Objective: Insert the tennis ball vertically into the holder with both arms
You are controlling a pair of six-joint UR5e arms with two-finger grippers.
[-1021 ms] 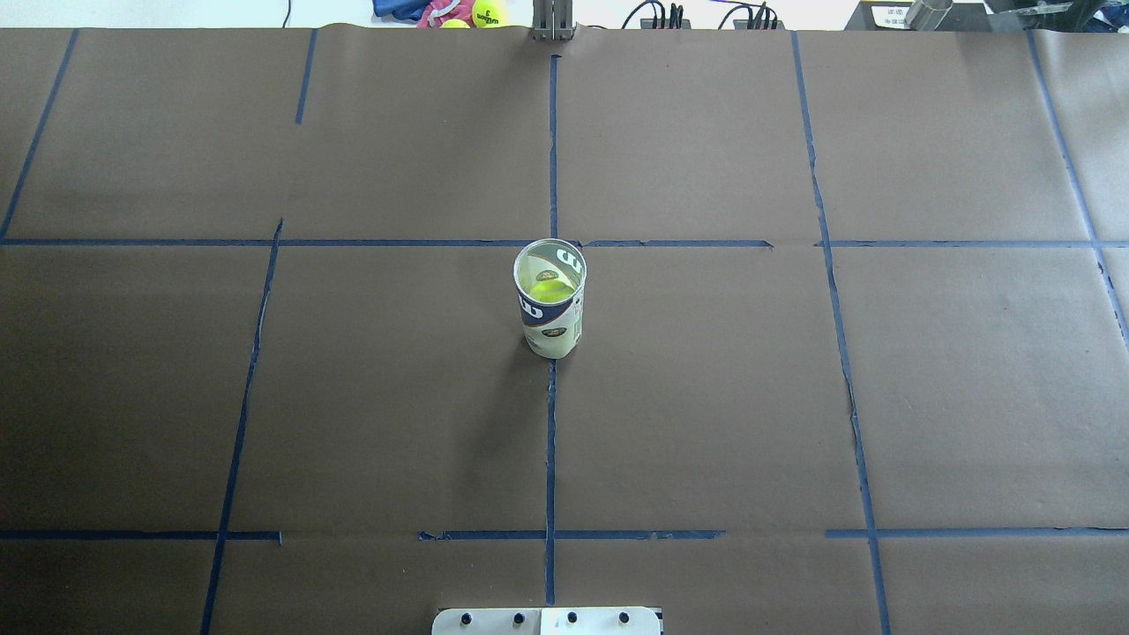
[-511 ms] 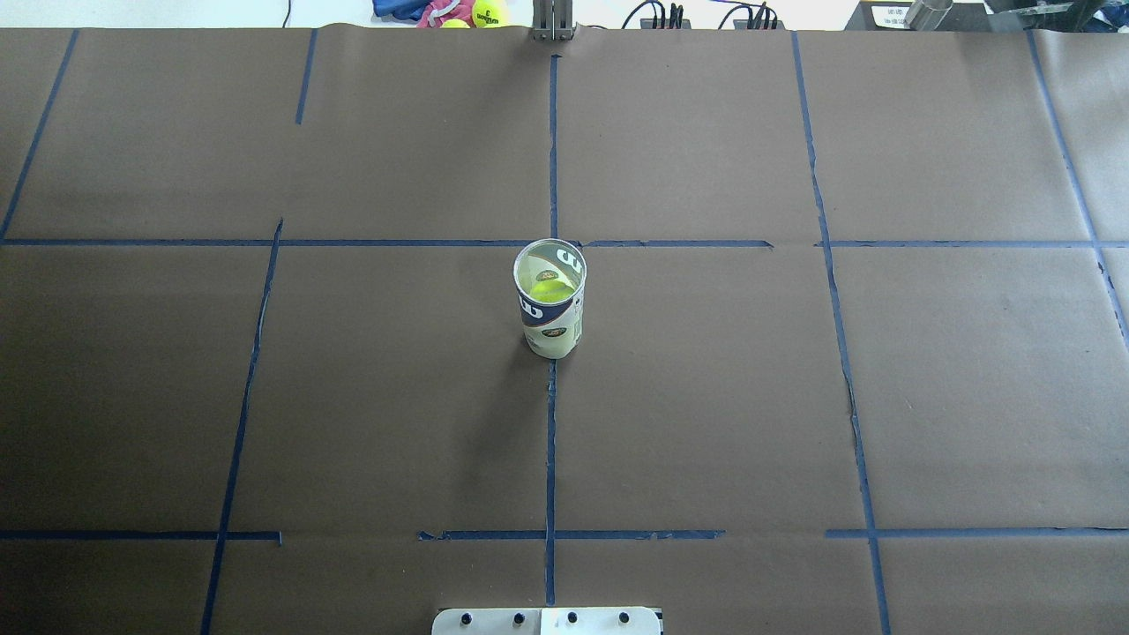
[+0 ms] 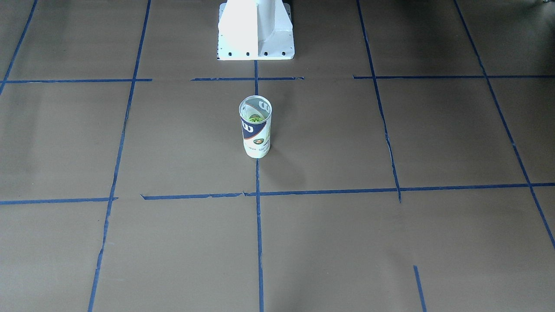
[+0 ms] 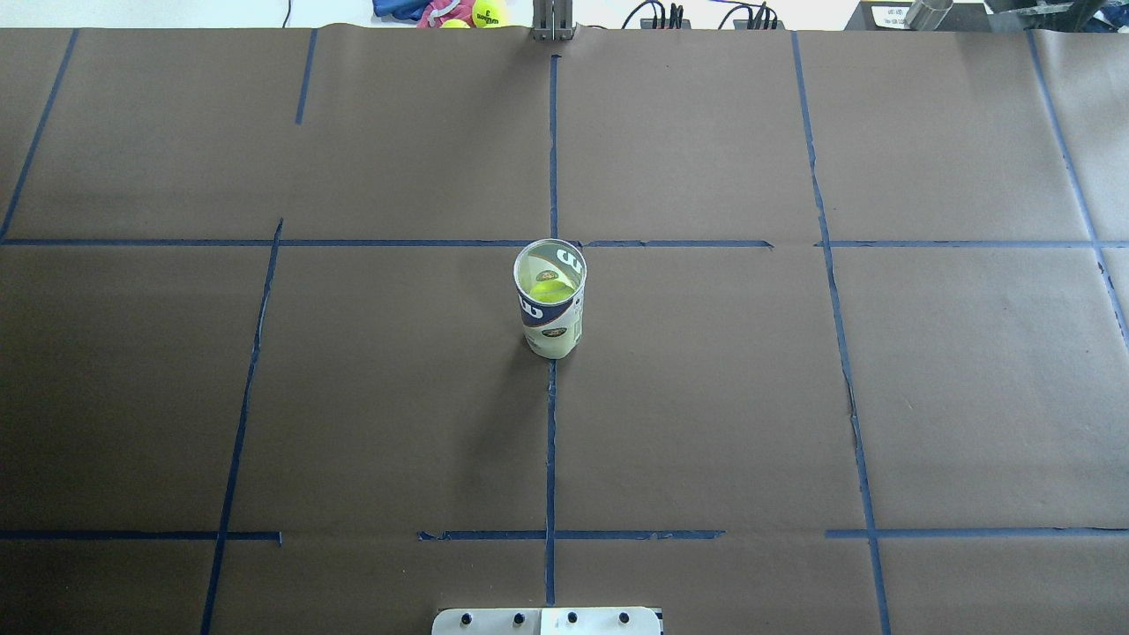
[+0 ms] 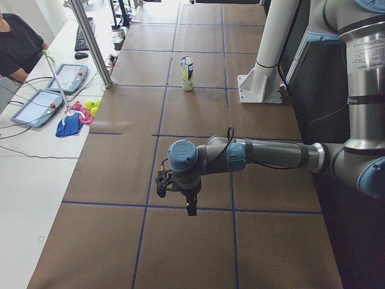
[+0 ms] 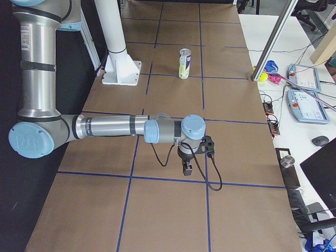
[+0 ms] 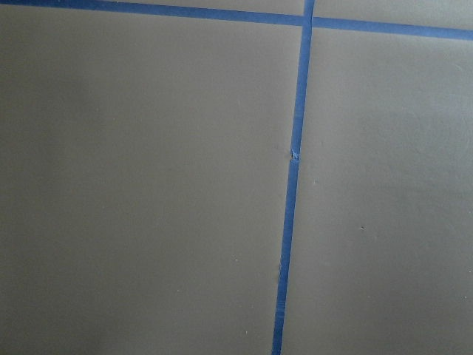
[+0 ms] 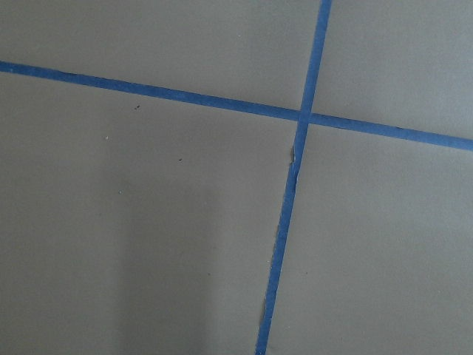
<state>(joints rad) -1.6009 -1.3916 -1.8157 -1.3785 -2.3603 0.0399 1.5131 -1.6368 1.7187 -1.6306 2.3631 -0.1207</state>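
The holder (image 4: 550, 319), a clear Wilson can with a navy and white label, stands upright at the table's centre, on the blue tape line. The tennis ball (image 4: 548, 289) lies inside it, yellow-green, seen through the open top. Both also show in the front-facing view: the holder (image 3: 256, 134) and the ball (image 3: 254, 117). My left gripper (image 5: 180, 195) hangs over the table's left end, far from the holder (image 5: 187, 73). My right gripper (image 6: 188, 167) hangs over the right end, far from the holder (image 6: 184, 64). I cannot tell whether either is open or shut. The wrist views show only brown paper and tape.
The white pedestal base (image 3: 256, 30) stands behind the holder on the robot's side. Loose tennis balls and a cloth (image 4: 472, 12) lie beyond the far edge beside a metal post (image 4: 552, 22). An operator (image 5: 18, 45) and tablets (image 5: 60, 78) are at a side desk.
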